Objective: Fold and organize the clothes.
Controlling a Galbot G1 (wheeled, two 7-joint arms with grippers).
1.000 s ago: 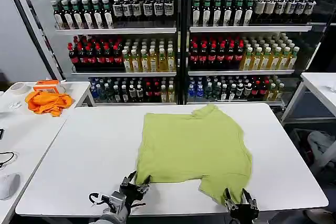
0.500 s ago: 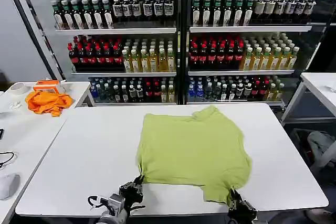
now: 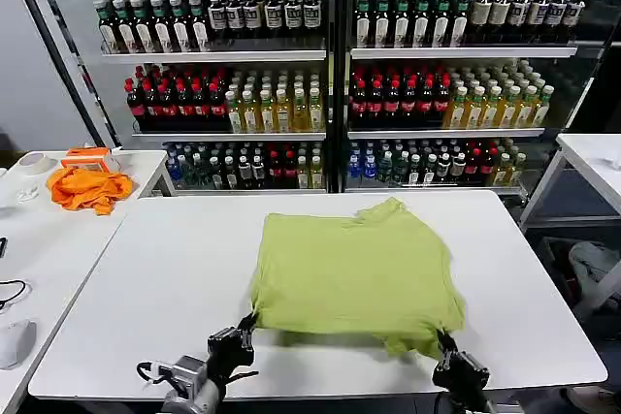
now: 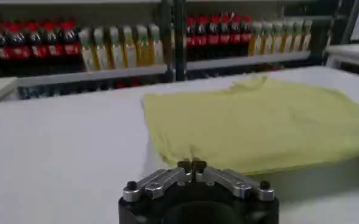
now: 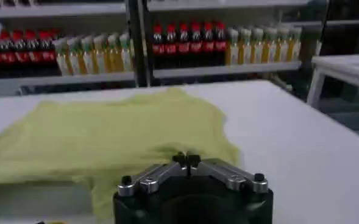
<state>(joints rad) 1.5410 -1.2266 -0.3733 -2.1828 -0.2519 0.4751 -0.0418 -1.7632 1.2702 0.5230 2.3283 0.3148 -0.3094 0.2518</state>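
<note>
The clothes are one lime yellow-green T-shirt [image 3: 354, 269] spread on the white table [image 3: 165, 278], collar toward the right side. My left gripper [image 3: 245, 329] is shut on the shirt's near left hem corner. My right gripper [image 3: 444, 344] is shut on the near right corner, by the sleeve. The near edge is held a little off the table, with a shadow under it. In the left wrist view the left gripper [image 4: 192, 165] pinches the edge of the T-shirt [image 4: 258, 122]. In the right wrist view the right gripper [image 5: 186, 160] pinches the T-shirt [image 5: 106, 134] the same way.
A bright orange cloth [image 3: 89, 188] lies on a side table [image 3: 39, 239] to the left, with a white rounded object [image 3: 15, 341] near its front. Another white table [image 3: 594, 157] stands at the right. Shelves of bottles [image 3: 330, 84] fill the background.
Both grippers closed on the shirt's near corners and raised them, carrying the near edge a little away from me. The hanging right flap has been pulled up and the near edge now lies straighter.
</note>
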